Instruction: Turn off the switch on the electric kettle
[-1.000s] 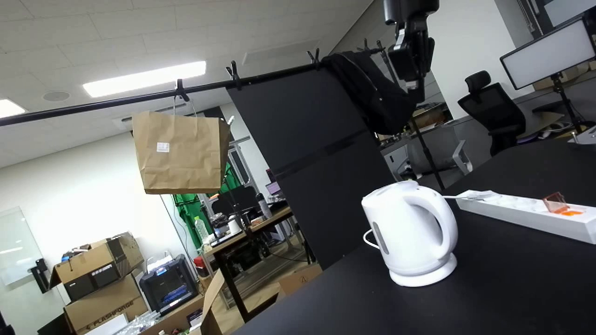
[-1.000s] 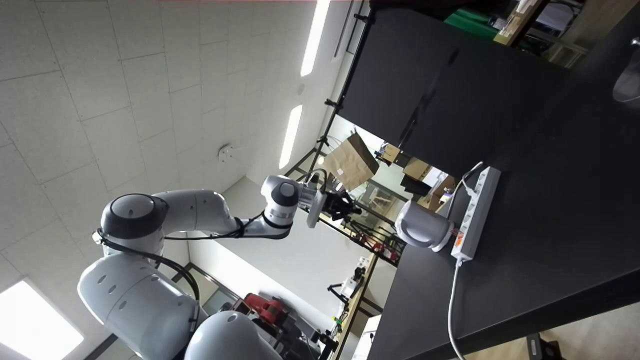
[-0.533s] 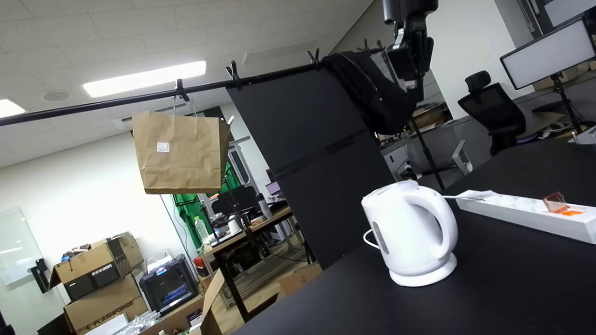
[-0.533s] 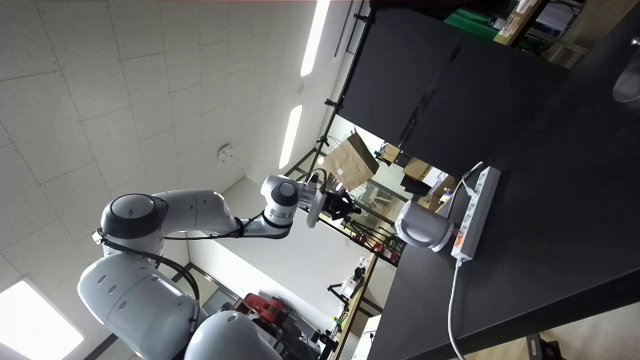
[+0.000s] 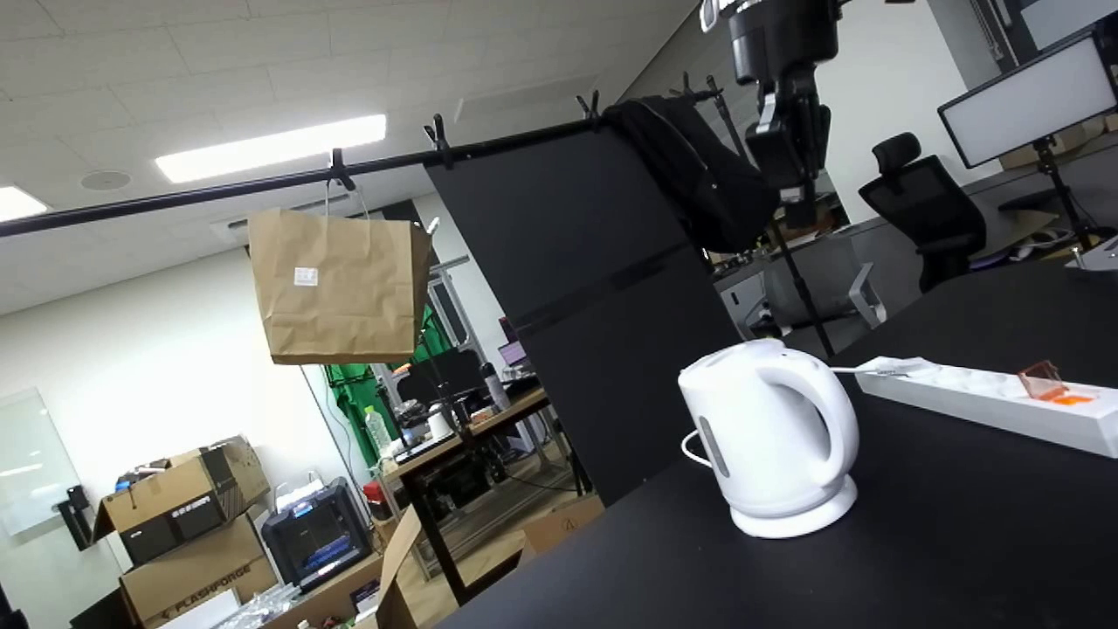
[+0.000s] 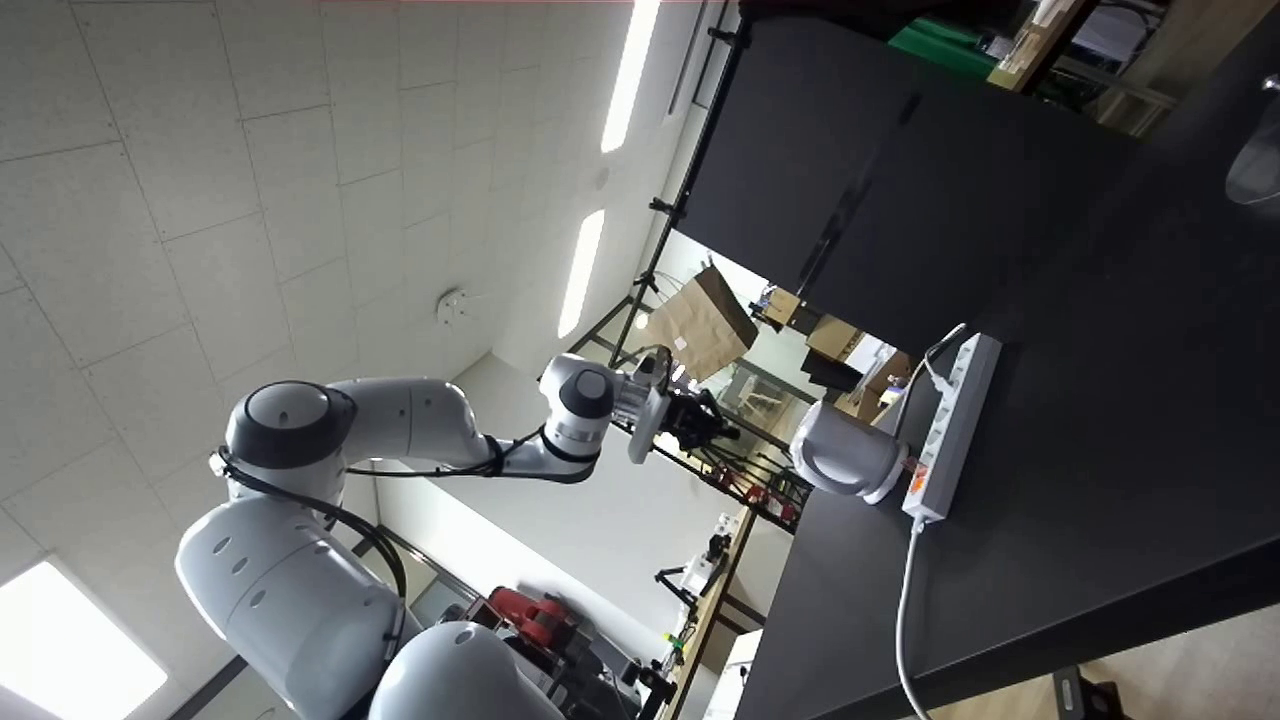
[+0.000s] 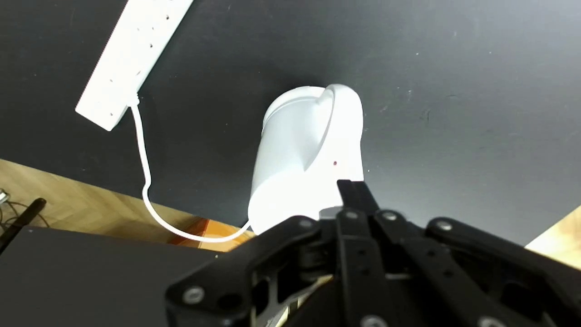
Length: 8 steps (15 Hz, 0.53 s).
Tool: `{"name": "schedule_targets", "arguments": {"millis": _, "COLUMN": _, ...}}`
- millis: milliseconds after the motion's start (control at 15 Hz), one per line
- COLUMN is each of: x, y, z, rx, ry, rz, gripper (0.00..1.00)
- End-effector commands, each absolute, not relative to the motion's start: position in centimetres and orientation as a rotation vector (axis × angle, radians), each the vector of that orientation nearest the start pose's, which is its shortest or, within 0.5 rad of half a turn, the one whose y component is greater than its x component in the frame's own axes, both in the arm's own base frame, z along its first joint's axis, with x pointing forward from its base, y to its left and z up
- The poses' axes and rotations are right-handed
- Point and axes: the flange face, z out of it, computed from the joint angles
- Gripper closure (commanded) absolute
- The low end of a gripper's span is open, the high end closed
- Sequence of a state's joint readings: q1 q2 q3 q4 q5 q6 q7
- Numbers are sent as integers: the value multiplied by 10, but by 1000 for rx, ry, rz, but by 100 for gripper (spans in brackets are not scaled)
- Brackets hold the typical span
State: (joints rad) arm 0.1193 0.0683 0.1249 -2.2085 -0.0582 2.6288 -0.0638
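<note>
The white electric kettle [image 5: 760,437] stands upright on its round base on the black table. It also shows in an exterior view [image 6: 845,455] and, from above, in the wrist view [image 7: 290,145]. A small red dot [image 7: 335,162] shows by the top of its handle [image 7: 347,113]; I cannot make out the switch. My gripper [image 5: 799,214] is above the kettle and apart from it in both exterior views [image 6: 735,433]. In the wrist view my gripper [image 7: 351,182] is shut, fingertips together and empty, and covers part of the kettle's lid end.
A long white power strip [image 5: 987,402] with an orange switch [image 5: 1073,400] under a raised clear cover lies beside the kettle. A white cord [image 7: 147,181] runs from the strip to the kettle. A black panel [image 5: 611,323] stands behind the table [image 5: 926,542].
My gripper has moved a little lower and to the right in both exterior views, closer to the kettle, within the last half second. The kettle and power strip have not moved.
</note>
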Motion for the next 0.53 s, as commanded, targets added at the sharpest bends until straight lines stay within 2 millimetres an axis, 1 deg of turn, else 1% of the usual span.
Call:
{"name": "schedule_targets", "arguments": {"millis": 0, "x": 568, "y": 141, "z": 361, "rx": -3033, "ry": -508, "rz": -519, "gripper": 100}}
{"name": "schedule_targets", "arguments": {"millis": 267, "x": 577, "y": 146, "z": 335, "rx": -3024, "ry": -510, "rz": -495, "gripper": 100}}
{"name": "schedule_targets", "arguments": {"millis": 467, "x": 581, "y": 152, "z": 320, "rx": -3016, "ry": -501, "rz": -434, "gripper": 100}}
